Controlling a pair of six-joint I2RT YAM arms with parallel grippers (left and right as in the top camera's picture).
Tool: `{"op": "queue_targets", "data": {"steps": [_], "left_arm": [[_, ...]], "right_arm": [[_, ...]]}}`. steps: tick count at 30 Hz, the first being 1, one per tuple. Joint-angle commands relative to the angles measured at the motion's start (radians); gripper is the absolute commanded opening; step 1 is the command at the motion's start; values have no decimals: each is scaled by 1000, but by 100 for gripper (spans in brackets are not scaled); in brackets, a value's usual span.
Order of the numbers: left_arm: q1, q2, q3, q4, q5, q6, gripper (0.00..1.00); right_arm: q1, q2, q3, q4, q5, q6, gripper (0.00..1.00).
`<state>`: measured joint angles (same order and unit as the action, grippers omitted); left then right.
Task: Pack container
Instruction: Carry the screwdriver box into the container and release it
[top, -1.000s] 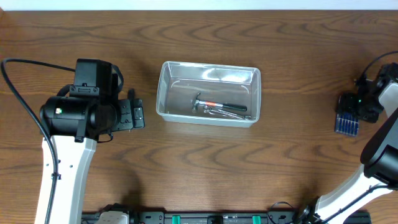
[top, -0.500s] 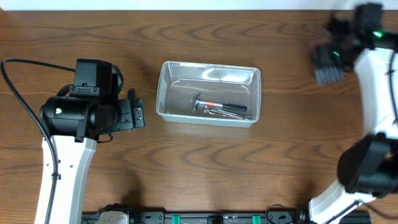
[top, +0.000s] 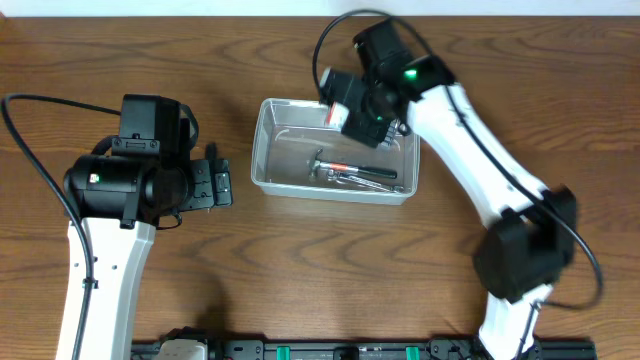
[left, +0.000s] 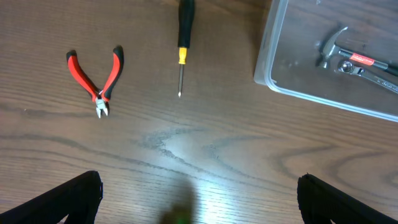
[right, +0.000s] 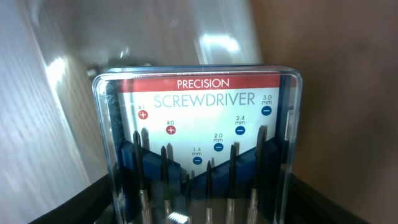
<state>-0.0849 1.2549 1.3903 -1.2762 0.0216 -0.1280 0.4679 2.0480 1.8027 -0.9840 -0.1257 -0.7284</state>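
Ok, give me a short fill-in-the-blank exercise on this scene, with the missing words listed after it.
1. The case clamped in the right end effector reads "PRECISION ____".
2. The cutters lying on the table have ____ handles.
3. The hammer lies ____ the container.
Missing words: SCREWDRIVER; red; inside.
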Motion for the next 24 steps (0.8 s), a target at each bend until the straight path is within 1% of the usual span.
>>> {"op": "queue_targets", "data": {"steps": [1, 5, 8, 9, 11, 12, 14, 18, 19, 20, 21, 22, 24], "left_arm": [[6, -3, 18, -3, -11, -5, 98], [6, -3, 18, -3, -11, -5, 98], [6, -3, 18, -3, -11, -5, 98], [6, -3, 18, -3, -11, -5, 98], [6, -3, 18, -3, -11, -5, 98], [6, -3, 18, -3, -11, -5, 98], [6, -3, 18, -3, -11, -5, 98], [6, -3, 18, -3, -11, -5, 98], [6, -3, 18, -3, -11, -5, 98], [6, -3, 18, -3, -11, -5, 98], [6, -3, 18, -3, -11, -5, 98], [6, -3, 18, -3, -11, -5, 98], [6, -3, 18, -3, -11, -5, 98]], "right_arm": [[-3, 71, -3, -4, -51, -39, 3], [-3, 130, -3, -18, -51, -36, 7], [-3, 142, -3, -21, -51, -35, 15], [-3, 142, -3, -19, -51, -35, 21], [-4, 141, -3, -19, -50, -35, 37], [-5, 141, -3, -19, -47, -36, 41], [-6, 141, -3, -20, -43, -35, 46], [-6, 141, -3, -20, -42, -35, 70], [-7, 141, -3, -19, -42, -35, 71], [-8, 141, -3, -19, -43, -35, 75], [-9, 140, -3, -21, -42, -35, 84], [-9, 140, -3, -21, -42, -35, 97], [-10, 140, -3, -24, -42, -35, 99]]}}
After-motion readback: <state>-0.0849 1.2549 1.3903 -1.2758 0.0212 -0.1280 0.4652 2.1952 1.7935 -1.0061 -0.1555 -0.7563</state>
